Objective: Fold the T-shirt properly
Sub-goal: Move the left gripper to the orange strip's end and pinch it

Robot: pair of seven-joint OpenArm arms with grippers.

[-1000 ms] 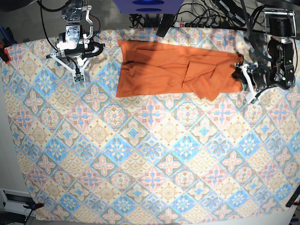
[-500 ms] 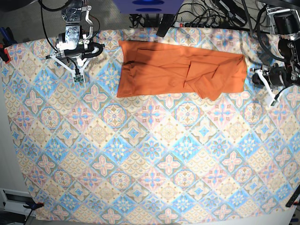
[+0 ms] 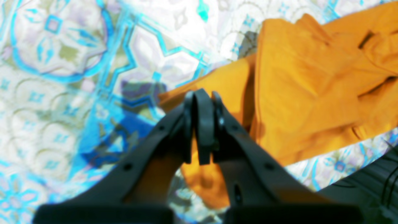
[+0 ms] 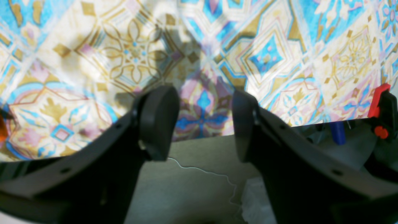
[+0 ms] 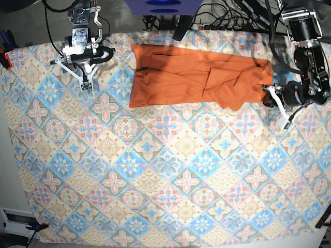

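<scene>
The orange T-shirt (image 5: 191, 77) lies partly folded and rumpled at the back middle of the table. It also shows in the left wrist view (image 3: 295, 93). My left gripper (image 5: 266, 96) is at the shirt's near right corner. In the left wrist view the left gripper (image 3: 200, 124) is shut, with its tips over the shirt's edge. A thin pinch of fabric is between the pads. My right gripper (image 5: 86, 81) is at the back left, apart from the shirt. In the right wrist view the right gripper (image 4: 202, 124) is open and empty above the tablecloth.
The blue-and-beige patterned tablecloth (image 5: 165, 170) covers the whole table. Cables and a power strip (image 5: 232, 23) lie behind the back edge. A red clamp (image 4: 381, 102) grips the cloth at the table's left edge, with floor beyond it.
My left gripper was at the shirt's right edge, pulled away to the right, and has now come back to the near right corner. The right arm has not moved.
</scene>
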